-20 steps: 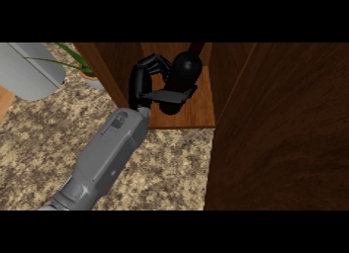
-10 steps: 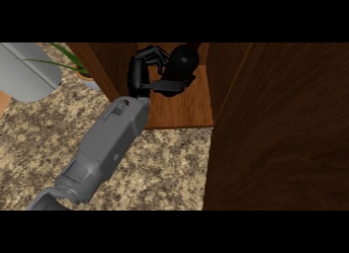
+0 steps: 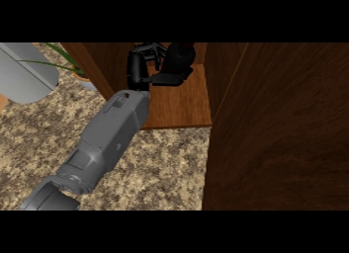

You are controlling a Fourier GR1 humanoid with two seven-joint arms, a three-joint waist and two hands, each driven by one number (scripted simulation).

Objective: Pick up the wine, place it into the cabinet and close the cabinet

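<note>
The wine bottle (image 3: 183, 55) is a dark shape inside the wooden cabinet (image 3: 181, 106), near the top of the view and mostly hidden. My left hand (image 3: 142, 66) is shut on it: the fingers curl over its far side and the thumb presses on its near side. The grey forearm runs in from the lower left, over the front edge of the cabinet's floor. The cabinet's door (image 3: 293, 138) stands open as a large brown panel filling the right side. My right hand shows nowhere.
A speckled stone counter (image 3: 155, 168) lies below the cabinet. A potted plant (image 3: 80, 75) stands just left of the cabinet's side wall. A large pale grey rounded object (image 3: 16, 71) fills the upper left corner.
My left hand has carried the bottle deeper into the cabinet, upward in the view, and the forearm has followed it over the cabinet's floor.
</note>
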